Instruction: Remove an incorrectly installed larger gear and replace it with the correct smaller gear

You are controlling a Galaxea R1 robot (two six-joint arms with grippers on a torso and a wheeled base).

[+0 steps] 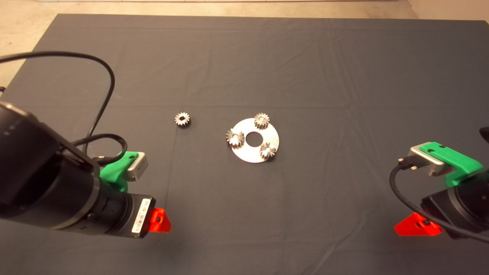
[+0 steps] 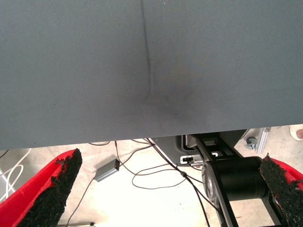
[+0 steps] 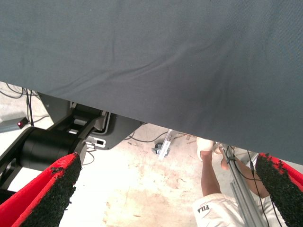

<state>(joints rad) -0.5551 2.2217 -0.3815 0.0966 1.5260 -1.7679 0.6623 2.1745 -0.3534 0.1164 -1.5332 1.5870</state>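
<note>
A round silver plate (image 1: 255,155) lies mid-mat with three gears on it. The gear on its left side (image 1: 234,138) is bright with flared, star-like teeth and looks widest: the larger gear. The smaller gear (image 1: 182,119), dull grey-tan, lies loose on the mat left of the plate. My left gripper (image 1: 159,221) waits at the lower left, open and empty, well short of the loose gear. My right gripper (image 1: 418,228) waits at the lower right, open and empty. Both wrist views show wide-apart fingers (image 2: 52,189) (image 3: 49,191) over the mat's edge, with no gear in them.
Two duller gears (image 1: 261,120) (image 1: 267,151) sit on the plate's far and near-right sides. The dark mat (image 1: 324,76) is wrinkled. Beyond its edge the wrist views show the robot base, cables (image 2: 156,175) and a person's leg (image 3: 213,179).
</note>
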